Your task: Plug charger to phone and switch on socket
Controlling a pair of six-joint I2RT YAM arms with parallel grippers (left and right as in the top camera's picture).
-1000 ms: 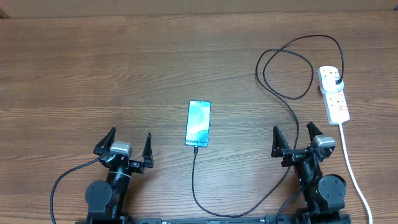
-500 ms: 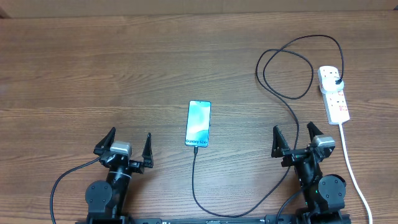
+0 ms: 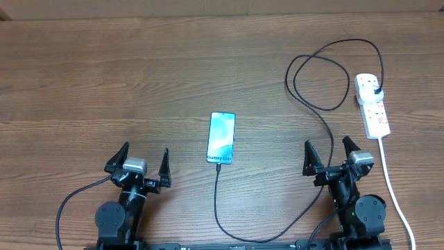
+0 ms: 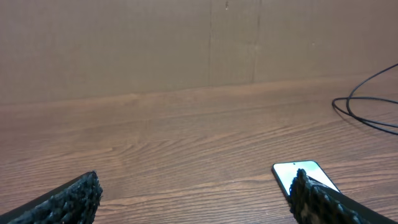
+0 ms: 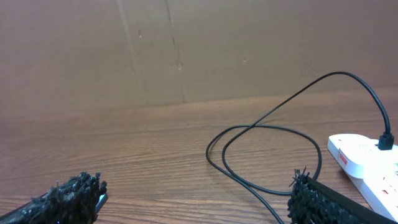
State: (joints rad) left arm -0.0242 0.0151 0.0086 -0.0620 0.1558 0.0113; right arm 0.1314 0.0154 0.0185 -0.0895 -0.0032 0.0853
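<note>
A brown wood-grain desk (image 3: 104, 69) carries a slim smartphone with a light blue screen (image 3: 221, 137) at its centre. A long thin black charger cable (image 3: 216, 194) runs from the phone's near edge, loops, and ends plugged into a white power strip (image 3: 372, 104) at far right. The left gripper (image 3: 146, 149) and right gripper (image 3: 327, 142) sit near the front edge, jaws spread wide and empty.

Place: a robot test bench, more lab than home.
Surface: one wide wood-grain table (image 3: 104, 69) fills the overhead frame from edge to edge.
Backdrop: a plain brown board wall (image 4: 124, 50) with a vertical seam spans the top of both wrist views.
Rig: a black left arm (image 3: 119, 212) and right arm (image 3: 357, 208) are mounted at the lower edge of the overhead frame.
Power: a white power strip (image 3: 372, 104) lies on the tabletop at the right of the frame.
</note>
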